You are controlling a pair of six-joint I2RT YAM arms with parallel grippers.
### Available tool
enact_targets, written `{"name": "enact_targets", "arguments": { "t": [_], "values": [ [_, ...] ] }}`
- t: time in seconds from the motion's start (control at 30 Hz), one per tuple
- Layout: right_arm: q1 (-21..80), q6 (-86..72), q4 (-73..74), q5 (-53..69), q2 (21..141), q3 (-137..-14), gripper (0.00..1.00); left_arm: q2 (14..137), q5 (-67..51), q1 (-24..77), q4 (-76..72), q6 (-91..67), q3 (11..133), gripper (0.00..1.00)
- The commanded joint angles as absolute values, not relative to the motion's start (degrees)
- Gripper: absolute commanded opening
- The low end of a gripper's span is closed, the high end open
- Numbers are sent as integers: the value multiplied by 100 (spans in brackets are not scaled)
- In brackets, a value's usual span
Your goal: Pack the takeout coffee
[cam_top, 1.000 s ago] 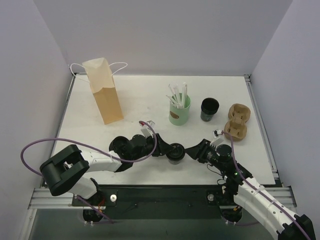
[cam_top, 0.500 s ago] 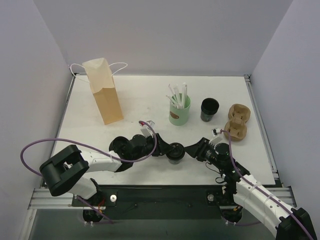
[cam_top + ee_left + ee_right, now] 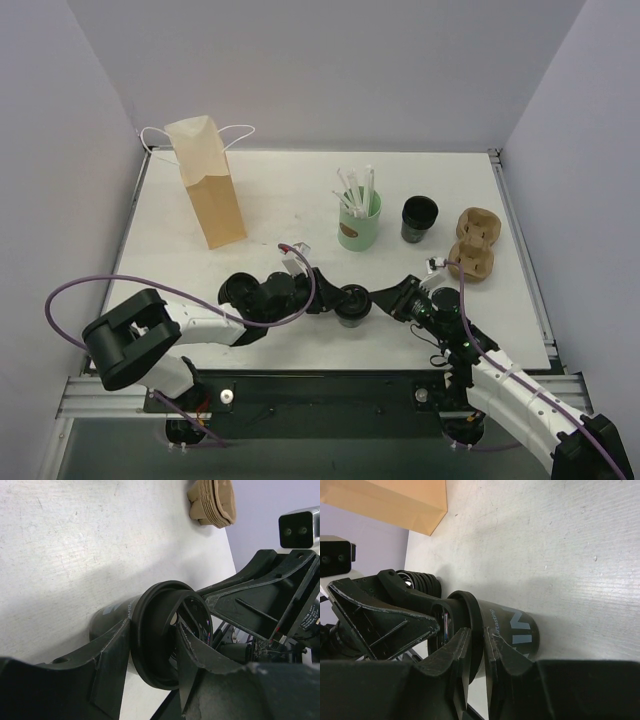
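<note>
At the near middle of the counter the takeout coffee stands between both arms, lid on, upright as far as the top view shows. Progress, my read: early. The cup isn't in anything yet and is well apart from the paper bag, which stands at the back left with its handles splayed; can't tell whether its mouth is open. The cardboard carrier sits at the right edge with nothing in its wells. The green cup with straws and another black cup stand further back, neither near a pincer. Left to do, probably: lift the coffee, carry it over and set it in its packaging, bag or carrier, can't tell which. Pose: both arms are stretched low over the counter and converge on the cup. The left arm lies along the near edge coming in from the left; the right comes diagonally from the lower right. Both wrists are rolled sideways, so their views show the cup on its side. Left pincer is at the lid's rim, one finger outside it and the other over the lid's top. Right pincer is nearly pressed together and appears to pinch the lid rim in the narrow gap between its fingers.
</note>
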State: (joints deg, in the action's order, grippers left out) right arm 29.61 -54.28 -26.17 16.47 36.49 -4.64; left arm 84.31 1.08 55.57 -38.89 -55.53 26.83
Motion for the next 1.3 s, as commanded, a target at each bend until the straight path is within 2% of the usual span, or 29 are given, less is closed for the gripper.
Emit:
{"name": "enact_targets", "arguments": {
  "t": [0.0,0.47,0.67,0.8,1.0,1.27],
  "values": [
    [2979,-5396,-2127,1486,3735,588,14,8930,-44,5801,-2399,-5370,2356,47],
    [3225,-5722,-2224,1196,4191,844,11,9071,342,6073,-2444,-5642,2250,45],
    [3900,-5810,-2153,573,4552,695,10,8807,729,6196,-1882,-5678,2417,45],
    [3999,-5845,-2268,554,4509,528,13,8736,809,6231,-1662,-5660,2531,44],
    [3781,-5467,-959,395,3499,-481,22,8789,923,6240,-1459,-5625,2681,45],
    [3068,-4835,-536,1177,3392,-1221,26,8956,932,6240,-1380,-5660,2760,45]
  ]
}}
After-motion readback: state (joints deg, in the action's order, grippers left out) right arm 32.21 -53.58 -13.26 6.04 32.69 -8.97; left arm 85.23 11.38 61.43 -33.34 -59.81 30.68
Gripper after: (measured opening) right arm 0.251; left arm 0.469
